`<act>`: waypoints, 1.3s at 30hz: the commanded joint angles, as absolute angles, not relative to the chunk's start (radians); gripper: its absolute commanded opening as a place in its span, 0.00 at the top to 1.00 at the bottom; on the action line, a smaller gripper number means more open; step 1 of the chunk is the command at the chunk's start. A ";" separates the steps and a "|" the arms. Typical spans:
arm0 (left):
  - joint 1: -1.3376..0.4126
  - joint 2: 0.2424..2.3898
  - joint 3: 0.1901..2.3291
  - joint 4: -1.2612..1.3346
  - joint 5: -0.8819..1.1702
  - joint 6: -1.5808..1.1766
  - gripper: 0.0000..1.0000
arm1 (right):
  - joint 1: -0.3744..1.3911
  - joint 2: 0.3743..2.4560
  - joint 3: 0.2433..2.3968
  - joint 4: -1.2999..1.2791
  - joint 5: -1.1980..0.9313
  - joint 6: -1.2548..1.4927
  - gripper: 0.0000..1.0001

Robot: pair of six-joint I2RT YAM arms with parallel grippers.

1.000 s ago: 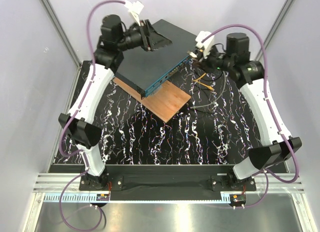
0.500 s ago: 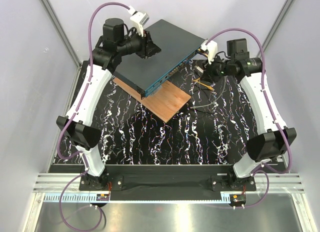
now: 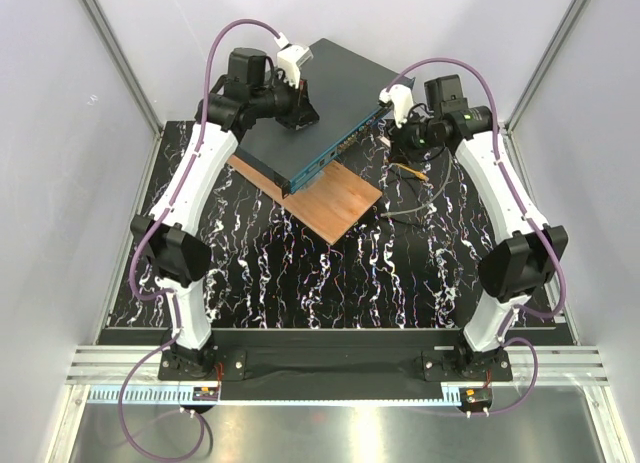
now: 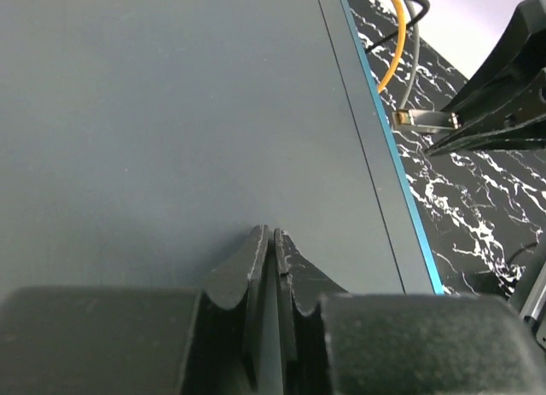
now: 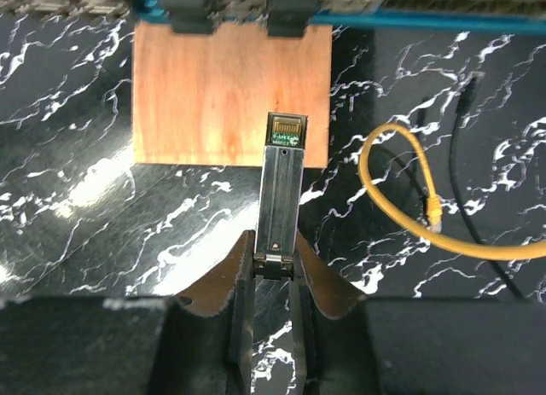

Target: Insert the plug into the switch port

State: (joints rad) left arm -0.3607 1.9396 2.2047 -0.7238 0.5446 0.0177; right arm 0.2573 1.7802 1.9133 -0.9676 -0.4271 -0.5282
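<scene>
The right tool (image 5: 271, 252) is shut on the plug (image 5: 282, 177). It pinches the plug's back end between both fingers. The plug is a long, thin, dark piece, and it sticks straight out ahead of the tool. Its front tip has a small green label. The tip hangs over the near edge of the wooden board (image 5: 205, 88).

The switch (image 5: 409, 18) is farther ahead of the right tool, past the board. Its bright teal front with a row of small sockets faces the tool. The plug is not touching the switch; there is a gap between them.

To the right of the right tool, a yellow cable (image 5: 394, 217) curls in a loop on the black surface (image 5: 77, 199) with white streaks. A thin dark cable (image 5: 463, 148) lies beyond it, farther right.

The left tool (image 4: 270, 235) is closed, with its two fingers pressed together and nothing between them. It sits right over the dark flat top of the switch. I cannot tell if it touches the top. The right tool and the plug are ahead of it and to its right, past the teal edge.
</scene>
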 commanded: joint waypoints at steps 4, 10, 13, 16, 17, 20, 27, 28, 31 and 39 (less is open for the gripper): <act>-0.360 1.934 2.244 -0.730 0.526 0.011 0.88 | 0.278 1.836 2.026 -0.913 -0.339 -0.483 1.00; -0.359 1.925 2.226 -0.701 0.517 0.008 0.88 | 0.291 1.870 2.075 -0.919 -0.351 -0.471 1.00; -0.360 1.925 2.224 -0.696 0.518 0.003 0.88 | 0.299 1.884 2.089 -0.917 -0.338 -0.472 1.00; -0.360 1.922 2.220 -0.693 0.520 0.003 0.88 | 0.302 1.897 2.111 -0.922 -0.337 -0.472 1.00; -0.360 1.921 2.218 -0.693 0.520 0.003 0.88 | 0.305 1.901 2.121 -0.923 -0.336 -0.472 1.00; -0.357 1.914 2.203 -0.680 0.522 0.003 0.88 | 0.313 1.907 2.131 -0.923 -0.333 -0.476 1.00; -0.353 1.904 2.181 -0.670 0.526 0.006 0.88 | 0.319 1.931 2.158 -0.937 -0.342 -0.479 1.00; -0.350 1.902 2.181 -0.669 0.528 0.003 0.88 | 0.319 1.936 2.166 -0.946 -0.347 -0.482 1.00; -0.347 1.904 2.180 -0.664 0.529 0.002 0.88 | 0.319 1.944 2.172 -0.959 -0.357 -0.486 1.00; -0.345 1.905 2.174 -0.658 0.538 -0.023 0.88 | 0.322 1.939 2.164 -0.966 -0.367 -0.496 1.00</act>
State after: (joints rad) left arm -0.3546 1.9385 2.1830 -0.6819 0.5423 -0.0017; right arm 0.3027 1.9320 2.1262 -0.9913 -0.3424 -0.4904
